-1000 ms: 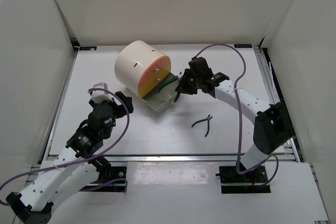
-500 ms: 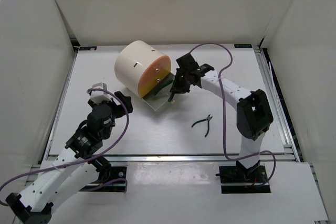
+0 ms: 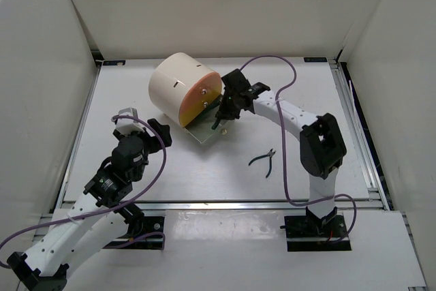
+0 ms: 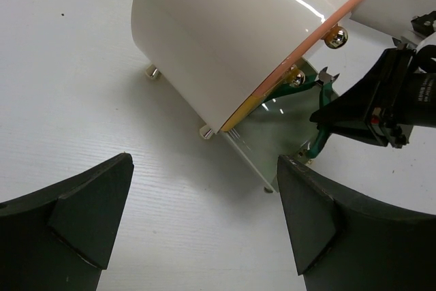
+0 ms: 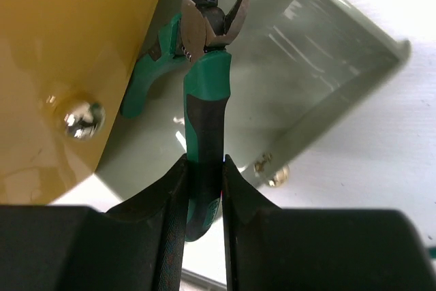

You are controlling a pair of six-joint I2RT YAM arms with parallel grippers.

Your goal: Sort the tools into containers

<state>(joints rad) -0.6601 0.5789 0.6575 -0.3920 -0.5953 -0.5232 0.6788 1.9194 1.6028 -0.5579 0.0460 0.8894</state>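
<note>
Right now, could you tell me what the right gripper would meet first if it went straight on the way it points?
Most likely the floor of the open grey-green drawer: the right gripper is shut on green-handled cutters whose tips point into it. Depth is unclear.

Boxed in by plain white panels at the back and on both sides. Floored with a flat white worktop, faintly ribbed when seen close from the left wrist. Edged with silver aluminium rails. Lit evenly from above, casting only soft shadows.
</note>
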